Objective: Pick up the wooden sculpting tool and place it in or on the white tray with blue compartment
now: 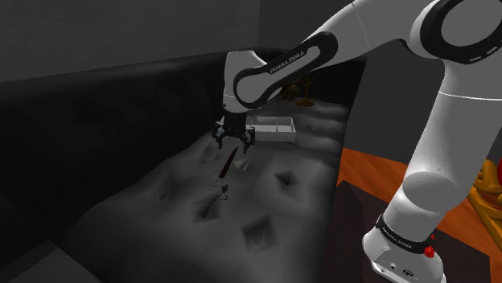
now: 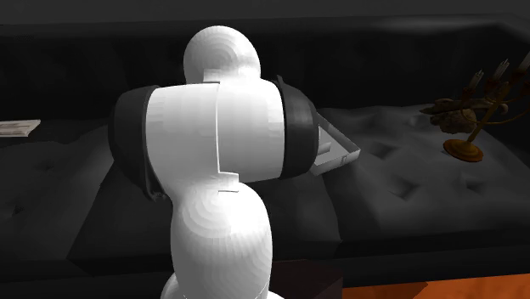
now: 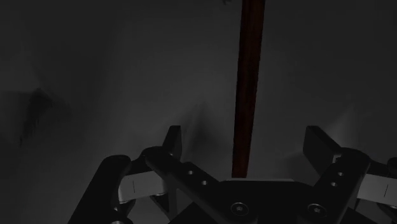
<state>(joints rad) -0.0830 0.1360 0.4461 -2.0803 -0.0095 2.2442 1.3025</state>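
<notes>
A dark grey tufted sofa seat (image 1: 161, 211) spreads beneath the tool and carries everything in play. The white Franka arm with dark joints (image 1: 362, 26) reaches out over it.

A shallow white rectangular tray (image 1: 273, 119) sits on the cushion beyond the tool, toward the sofa's far end. It is near the tool but apart from it, and no blue shows on it in the shoulder view. In the second exterior view the arm's bulk covers part of the tray, and nothing can be seen in the part that shows.

The mostly black two-finger tool (image 1: 232, 141) hangs low over the seat, pointing down. In the wrist view its fingers stand wide apart with a gap on each side, so it is released and grips nothing.

A slim, dark reddish-brown wooden sculpting stick (image 3: 249, 76) starts directly under the tool, between the spread fingers, and runs away from it. Neither finger touches it. In the shoulder view it slants down onto the cushion, and I cannot tell whether it lies flat.

As I judge it, the task is at its first step: the tool is lined up over the stick and nothing is done yet. The grasp, the lift, the carry to the tray and the release are all left to do.
</notes>
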